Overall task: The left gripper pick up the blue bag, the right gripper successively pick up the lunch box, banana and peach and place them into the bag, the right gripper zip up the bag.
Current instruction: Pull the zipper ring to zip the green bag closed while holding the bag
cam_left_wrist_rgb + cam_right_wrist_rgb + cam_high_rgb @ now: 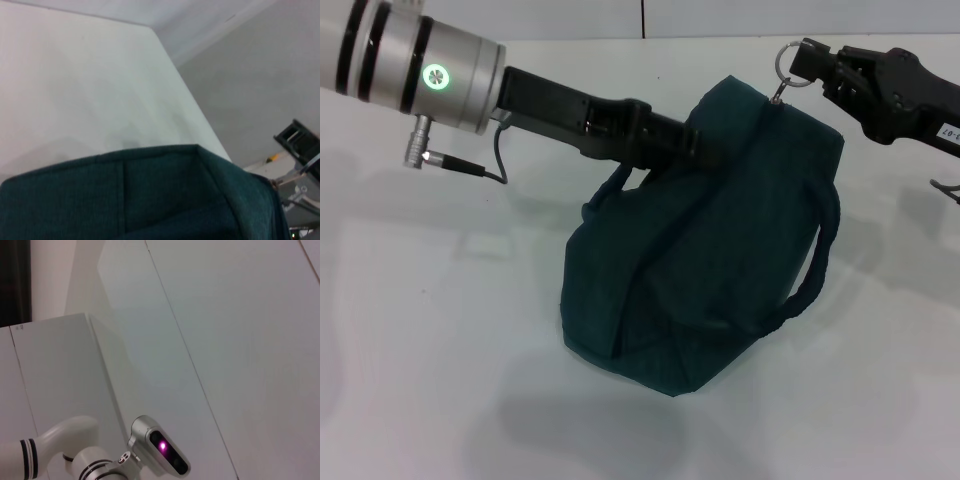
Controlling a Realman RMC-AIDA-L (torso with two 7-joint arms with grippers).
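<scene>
Both grippers at the blue bag: left gripper fingers open at its rim, right gripper fingers clamped on the ring pull, zipping apparently nearly finished

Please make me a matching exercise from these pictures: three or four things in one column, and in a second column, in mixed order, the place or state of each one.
Things:
1. blue bag
2. metal ring pull
3. left claw
4. loop handle

Places or states:
A. hangs down the bag's side toward the right arm
B. stands on the white table, top closed
C. pinched by the right claw at the bag's top corner
D. open at the bag's upper edge

Pairs: 1-B, 2-C, 3-D, 4-A
</scene>
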